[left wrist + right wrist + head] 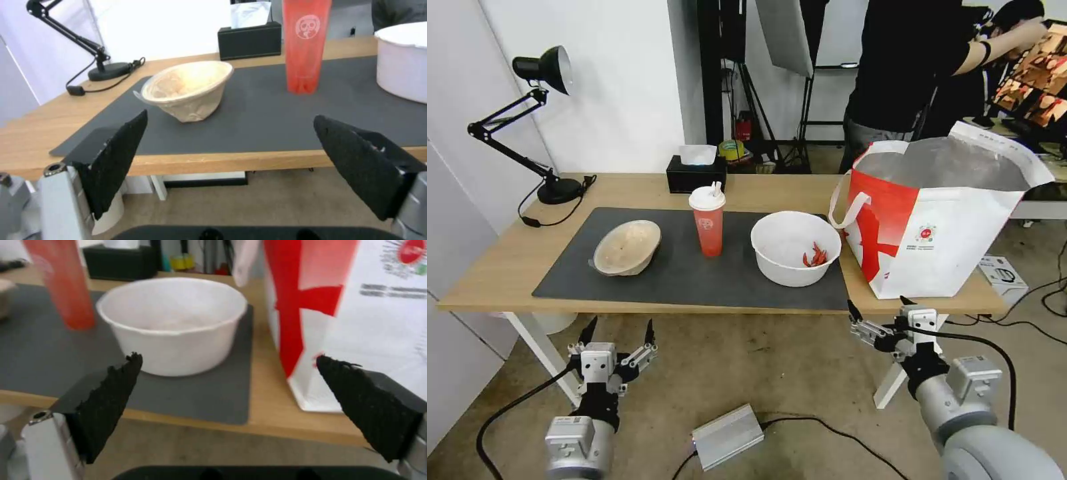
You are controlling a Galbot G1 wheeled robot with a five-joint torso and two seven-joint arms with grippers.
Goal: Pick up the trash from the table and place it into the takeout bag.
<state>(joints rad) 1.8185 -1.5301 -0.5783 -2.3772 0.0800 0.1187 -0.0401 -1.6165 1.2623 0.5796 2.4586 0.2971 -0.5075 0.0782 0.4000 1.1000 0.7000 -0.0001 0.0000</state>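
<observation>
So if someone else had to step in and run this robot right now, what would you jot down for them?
Left gripper: open, empty, low in front of the table, facing the tan bowl.
Right gripper: open, empty, just in front of the table edge, facing between the white bowl and the bag.
On the dark mat: tan bowl upright but tilted slightly, red cup upright with lid on, white bowl upright with red scraps inside.
The bag stands open at the table's right end.
Done: nothing visibly picked up yet.
Left: all three items go into the bag.
</observation>
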